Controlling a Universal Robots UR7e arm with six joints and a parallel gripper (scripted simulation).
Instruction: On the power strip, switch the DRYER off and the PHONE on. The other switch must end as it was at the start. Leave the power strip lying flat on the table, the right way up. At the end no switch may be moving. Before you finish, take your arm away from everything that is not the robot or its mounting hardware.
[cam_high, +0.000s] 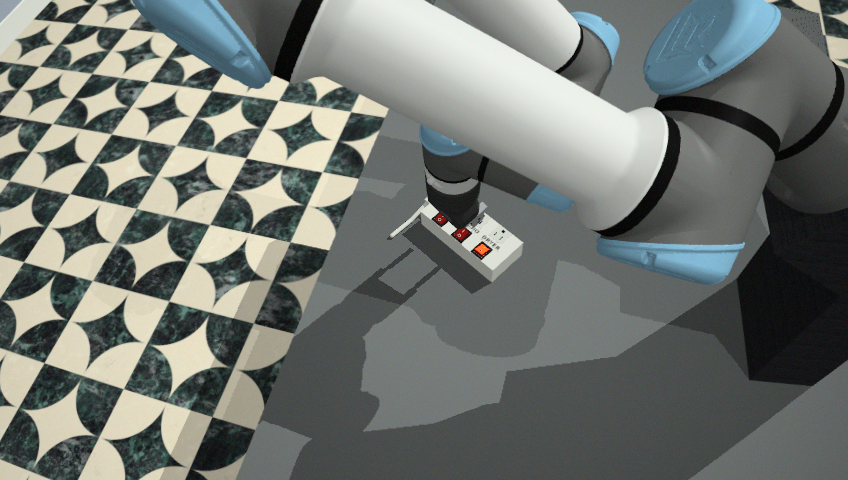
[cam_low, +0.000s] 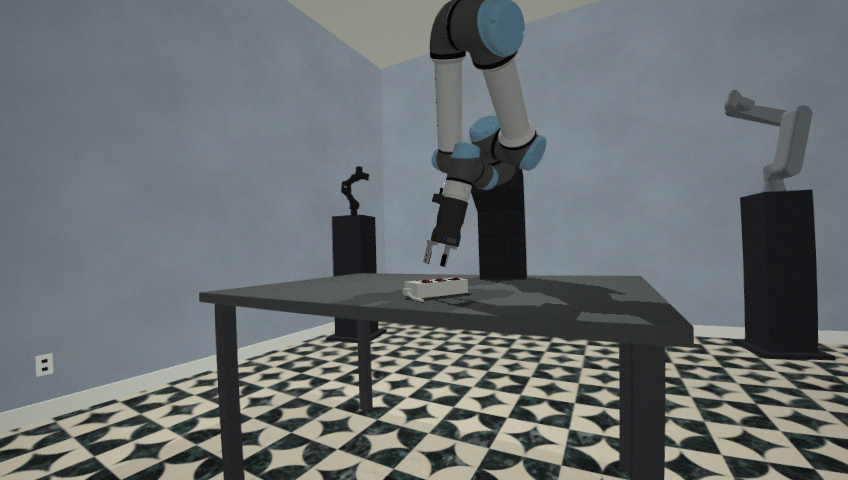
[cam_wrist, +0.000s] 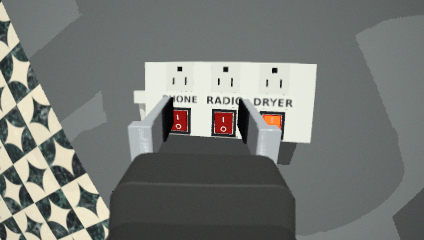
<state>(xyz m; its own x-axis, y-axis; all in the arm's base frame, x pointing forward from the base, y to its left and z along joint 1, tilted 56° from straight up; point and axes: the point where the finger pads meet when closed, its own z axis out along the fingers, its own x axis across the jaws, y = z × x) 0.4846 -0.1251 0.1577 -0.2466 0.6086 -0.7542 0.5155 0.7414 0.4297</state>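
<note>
Flat on the dark bench (cam_low: 595, 321) lies the white power strip (cam_wrist: 300, 95), right way up, with three outlets in a row and a rocker switch in front of each. Labels between outlets and switches read PHONE, RADIO and DRYER. The PHONE switch (cam_wrist: 179, 121) sits at the end of the strip where a short white cable stub (cam_high: 405, 226) sticks out; it is dark red. The RADIO switch (cam_wrist: 223, 123), in the middle of the strip, is the same dark red. The DRYER switch (cam_wrist: 272, 120), at the strip's far end from the stub, glows bright orange.

Above the strip hangs the tool (cam_wrist: 202, 122), its two grey fingers spread to their widest and nothing between them. In the wrist view one finger (cam_wrist: 146, 131) covers the first letters of the PHONE label, the other finger (cam_wrist: 262, 134) overlaps the edge of the DRYER switch, and the RADIO switch shows in the gap. From the exterior view the tool (cam_low: 435, 256) is clear of the strip (cam_low: 436, 287), not touching it.

The arm (cam_low: 458, 95) rises from a black pedestal (cam_low: 501, 237) behind the strip. The strip lies near the bench edge, beyond which shows a tiled floor (cam_high: 119, 237).
</note>
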